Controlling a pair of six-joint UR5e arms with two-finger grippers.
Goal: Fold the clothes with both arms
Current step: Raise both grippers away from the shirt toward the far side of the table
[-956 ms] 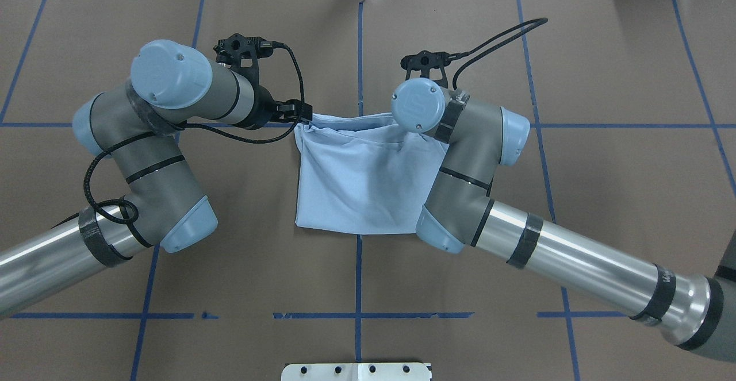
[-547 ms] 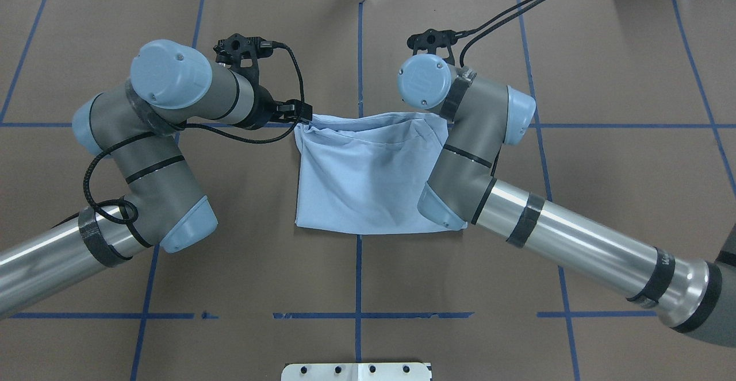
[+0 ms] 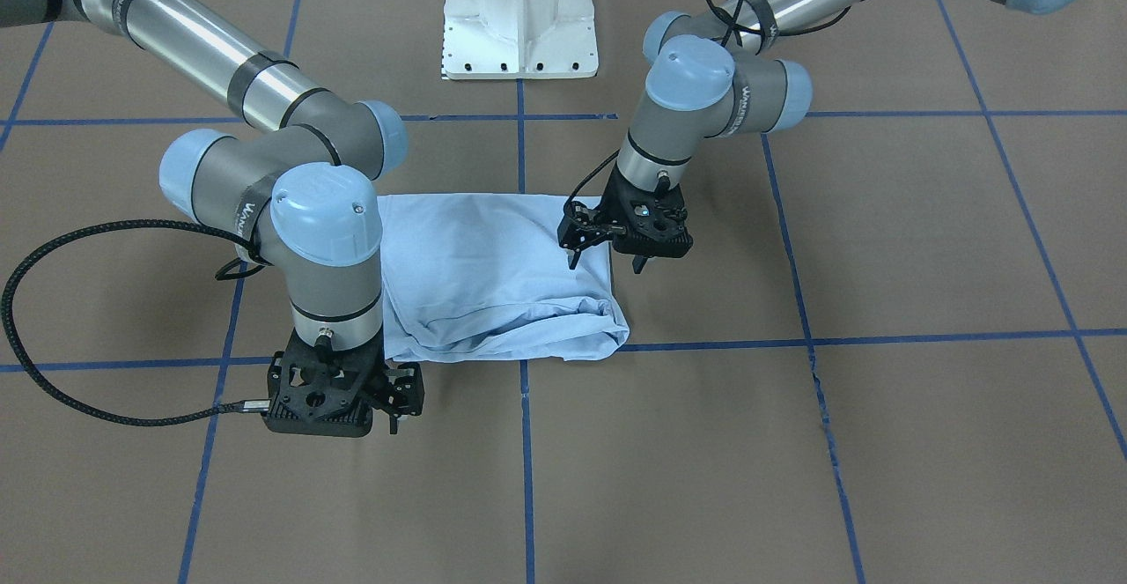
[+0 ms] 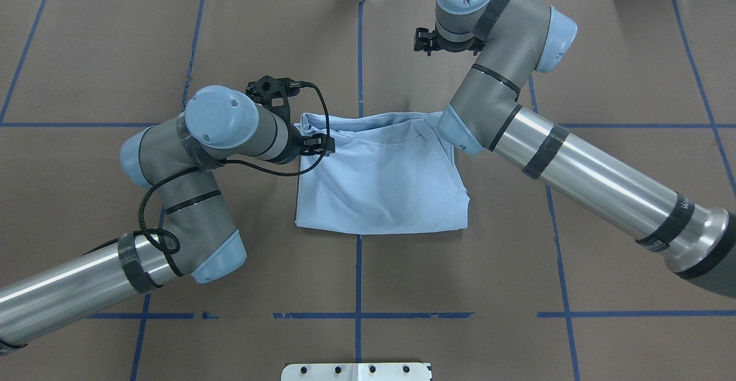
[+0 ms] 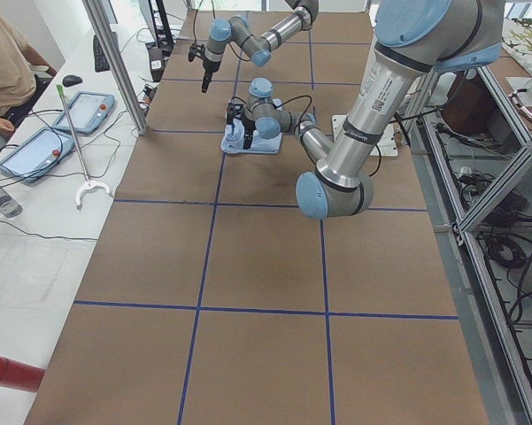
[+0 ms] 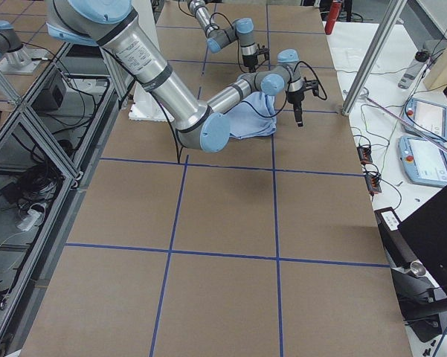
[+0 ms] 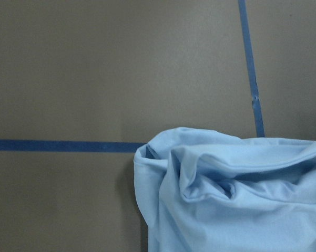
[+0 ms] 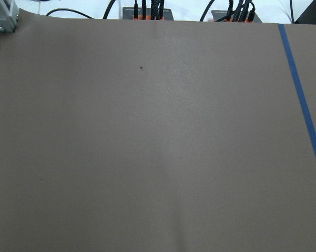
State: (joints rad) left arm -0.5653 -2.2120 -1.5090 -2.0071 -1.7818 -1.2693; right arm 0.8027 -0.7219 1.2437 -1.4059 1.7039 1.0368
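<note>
One light blue T-shirt [image 4: 379, 180] lies folded into a rough rectangle at the middle of the counter [image 4: 460, 289], its 12 o'clock edge bunched and wrinkled. Your left fingers [image 3: 577, 245] hang spread and empty over its 10 o'clock corner. Your right fingers [image 3: 401, 390] hold nothing, well off the cloth toward 1 o'clock; they are spread. I'd judge that edge needs tidying: lift the left straight up to avoid snagging, then take both far corners and pull evenly.
</note>
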